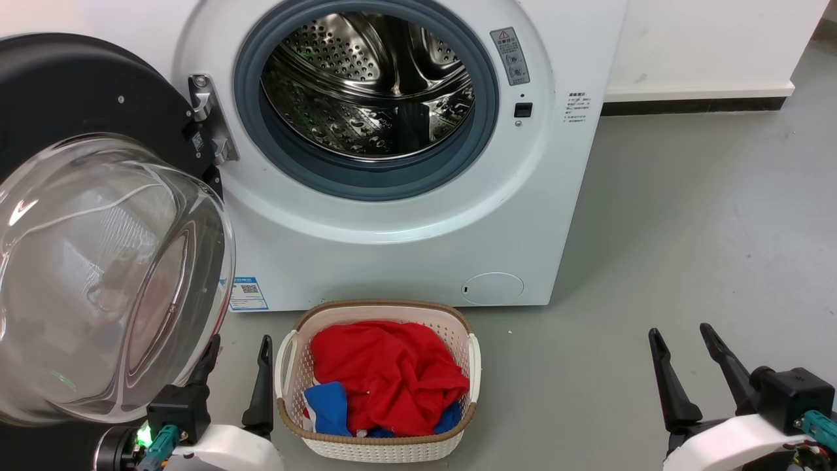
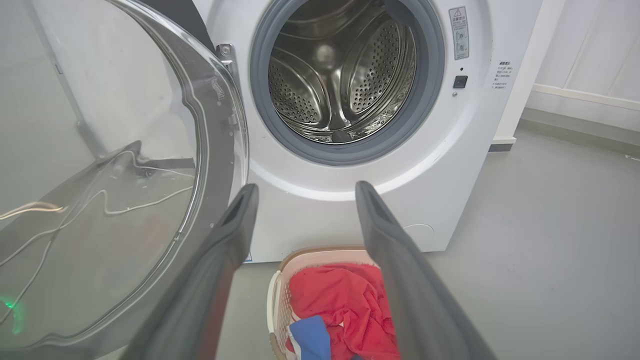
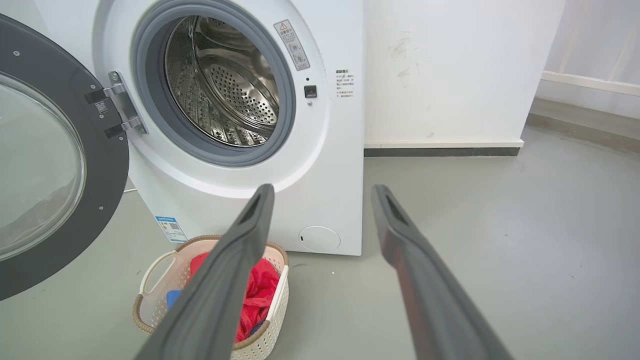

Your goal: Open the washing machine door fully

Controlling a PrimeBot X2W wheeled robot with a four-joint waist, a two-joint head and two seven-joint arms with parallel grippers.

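Note:
The washing machine door (image 1: pixel 98 261) is swung out to the left on its metal hinge (image 1: pixel 209 118): a black ring around a bulging clear glass bowl. It also fills the left of the left wrist view (image 2: pixel 110 175) and stands at the left edge of the right wrist view (image 3: pixel 45 160). The steel drum mouth (image 1: pixel 366 85) lies exposed. My left gripper (image 1: pixel 239 347) is open, low, just right of the glass bowl's lower edge, holding nothing. My right gripper (image 1: pixel 683 340) is open over the floor at the lower right, away from the machine.
A white woven basket (image 1: pixel 291 366) holding red and blue clothes sits on the grey floor in front of the machine, between my grippers. A small round white flap (image 1: pixel 492 288) is low on the machine front. A white wall and skirting run behind at the right.

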